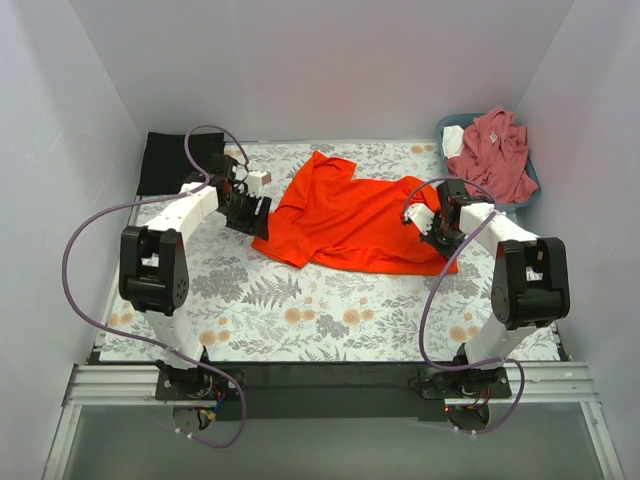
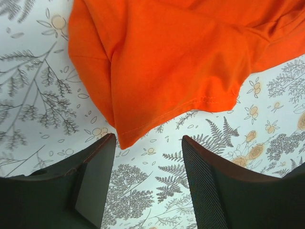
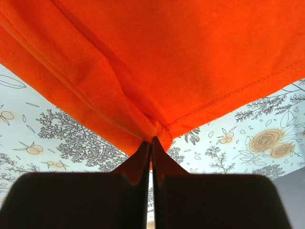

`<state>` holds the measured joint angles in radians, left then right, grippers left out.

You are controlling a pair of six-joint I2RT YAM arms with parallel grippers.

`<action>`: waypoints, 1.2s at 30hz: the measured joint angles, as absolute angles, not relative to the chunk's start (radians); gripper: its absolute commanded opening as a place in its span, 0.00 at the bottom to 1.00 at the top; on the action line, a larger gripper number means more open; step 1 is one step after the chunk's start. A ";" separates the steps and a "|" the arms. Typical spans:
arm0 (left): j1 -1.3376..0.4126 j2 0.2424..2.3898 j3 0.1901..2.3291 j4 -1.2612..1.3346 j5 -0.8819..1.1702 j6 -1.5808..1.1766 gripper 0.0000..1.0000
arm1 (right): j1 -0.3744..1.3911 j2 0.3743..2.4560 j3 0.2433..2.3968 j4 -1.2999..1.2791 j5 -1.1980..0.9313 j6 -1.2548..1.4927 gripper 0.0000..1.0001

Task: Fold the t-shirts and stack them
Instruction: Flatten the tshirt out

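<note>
The orange shirt (image 1: 360, 215) lies spread mid-table on the floral cloth (image 1: 330, 300). At its 3 o'clock edge the right gripper (image 3: 151, 140) is pinched tight on the hem. At 9 o'clock the left gripper (image 2: 148, 140) has its fingers apart, empty. 1 pink shirt (image 1: 497, 150) sits in the basket (image 1: 447, 124) at 2 o'clock, and 1 black shirt (image 1: 172, 162) lies at 10 o'clock.
</note>
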<state>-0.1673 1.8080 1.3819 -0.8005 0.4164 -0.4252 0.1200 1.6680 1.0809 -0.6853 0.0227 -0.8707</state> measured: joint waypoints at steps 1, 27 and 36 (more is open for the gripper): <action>-0.166 1.825 1.377 -0.804 0.419 -0.433 0.57 | 0.120 1.665 1.081 -0.685 0.023 -0.871 0.01; -0.134 1.853 1.409 -0.844 0.405 -0.510 0.00 | 0.119 1.608 1.049 -0.686 0.028 -0.871 0.01; -0.033 1.678 1.658 -0.900 0.382 -0.565 0.00 | 0.114 1.465 1.160 -0.713 0.038 -0.861 0.01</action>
